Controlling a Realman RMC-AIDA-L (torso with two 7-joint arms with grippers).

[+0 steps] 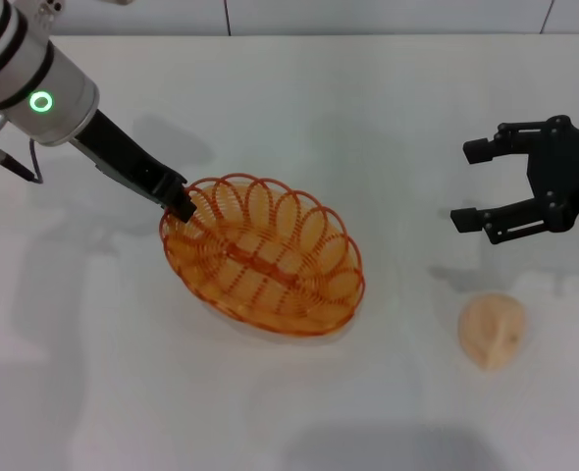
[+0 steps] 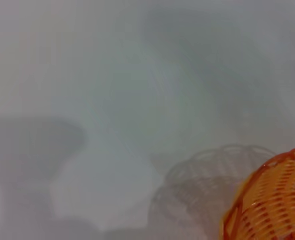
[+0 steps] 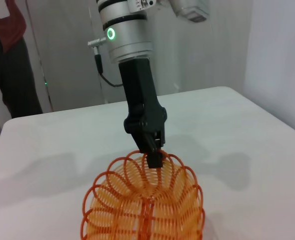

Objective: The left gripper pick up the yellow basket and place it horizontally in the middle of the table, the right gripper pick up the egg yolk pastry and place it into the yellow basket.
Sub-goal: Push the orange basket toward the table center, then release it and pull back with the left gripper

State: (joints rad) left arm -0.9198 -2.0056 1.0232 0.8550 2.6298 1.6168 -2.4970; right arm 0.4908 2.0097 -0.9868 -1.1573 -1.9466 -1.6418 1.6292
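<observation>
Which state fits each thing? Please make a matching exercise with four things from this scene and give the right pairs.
Things:
1. left hand
2. right hand
3. yellow basket
4. egg yolk pastry

States:
A. lies alone on the table, outside the basket
B. open, above the table near the pastry
C. held by its rim
D. shut on the basket's rim

Pairs: 1-D, 2-B, 3-C, 4-A

Person (image 3: 7, 60) in dark red top, dark trousers, standing behind table's far edge
</observation>
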